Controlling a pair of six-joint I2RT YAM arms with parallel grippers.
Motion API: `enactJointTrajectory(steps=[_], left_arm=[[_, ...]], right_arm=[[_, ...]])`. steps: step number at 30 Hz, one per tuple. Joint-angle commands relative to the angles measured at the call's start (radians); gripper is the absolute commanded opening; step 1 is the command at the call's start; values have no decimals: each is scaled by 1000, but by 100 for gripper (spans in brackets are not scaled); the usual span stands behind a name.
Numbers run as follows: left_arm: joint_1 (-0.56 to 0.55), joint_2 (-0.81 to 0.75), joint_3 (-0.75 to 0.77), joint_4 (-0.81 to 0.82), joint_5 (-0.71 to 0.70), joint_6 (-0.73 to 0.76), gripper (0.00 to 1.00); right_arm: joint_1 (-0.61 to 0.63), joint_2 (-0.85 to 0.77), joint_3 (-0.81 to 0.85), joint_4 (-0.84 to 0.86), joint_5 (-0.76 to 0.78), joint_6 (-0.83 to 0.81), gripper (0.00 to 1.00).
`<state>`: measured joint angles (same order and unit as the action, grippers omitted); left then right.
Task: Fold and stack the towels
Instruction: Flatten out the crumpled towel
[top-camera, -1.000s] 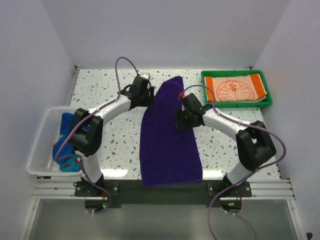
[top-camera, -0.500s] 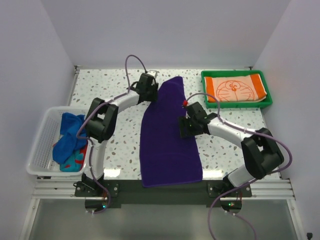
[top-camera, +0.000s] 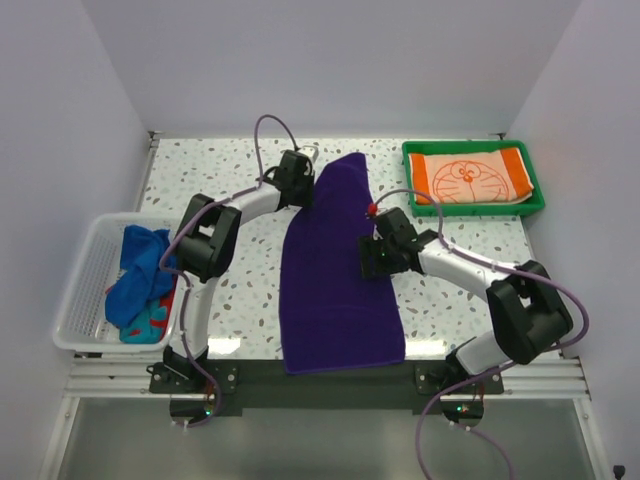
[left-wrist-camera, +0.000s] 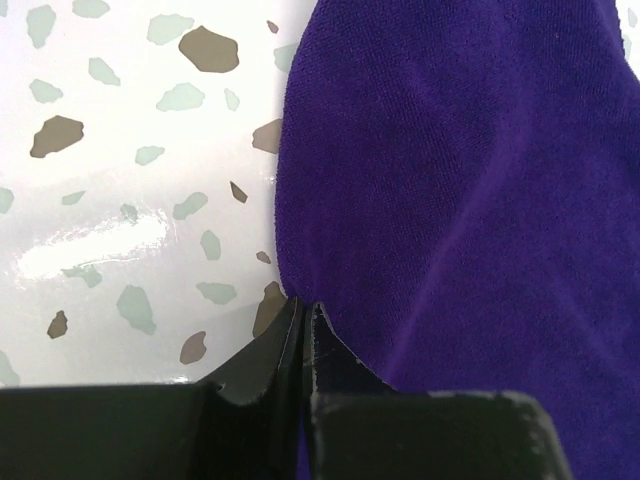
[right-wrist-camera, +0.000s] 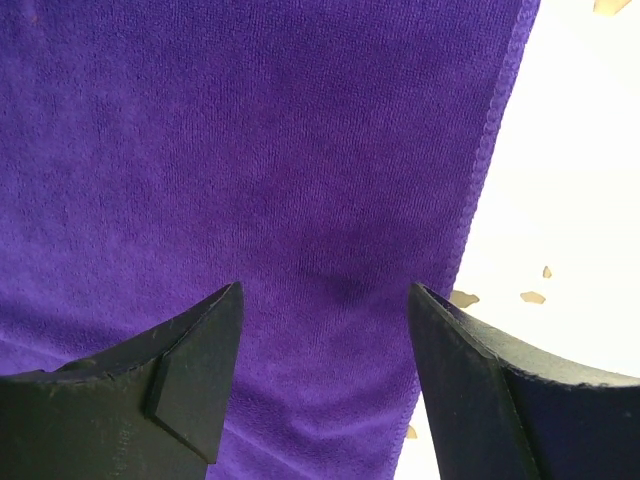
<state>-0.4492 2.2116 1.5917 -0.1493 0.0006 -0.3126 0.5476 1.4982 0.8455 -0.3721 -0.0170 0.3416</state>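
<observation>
Left tool (left-wrist-camera: 303, 322) is clamped on the purple towel (top-camera: 335, 290), pinching its edge right at the fingertips, and the cloth spreads ahead across the speckled surface (top-camera: 210, 175). Right tool (right-wrist-camera: 325, 295) is spread wide and gripping nothing. The towel lies directly beneath it, its hemmed edge passing under one finger.

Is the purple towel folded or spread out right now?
Spread out: the purple towel lies flat and lengthwise on the table, with no fold line showing from above.
</observation>
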Motion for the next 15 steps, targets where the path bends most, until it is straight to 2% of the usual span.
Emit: enactJointTrajectory(steps=[1, 4, 7, 11, 15], left_arm=[[7, -19, -16, 76, 33, 38, 3], [-2, -76, -18, 76, 3, 75, 0], [-55, -142, -13, 45, -118, 134, 0], [-183, -205, -58, 22, -247, 179, 2], [-345, -222, -108, -15, -292, 178, 5]], right_arm=[[-2, -55, -11, 33, 12, 7, 70], [-2, -87, -16, 22, 40, 13, 70], [-2, -156, -37, 21, 123, 37, 70], [-5, -286, -98, 21, 297, 100, 70], [-8, -459, -199, -20, 467, 186, 70]])
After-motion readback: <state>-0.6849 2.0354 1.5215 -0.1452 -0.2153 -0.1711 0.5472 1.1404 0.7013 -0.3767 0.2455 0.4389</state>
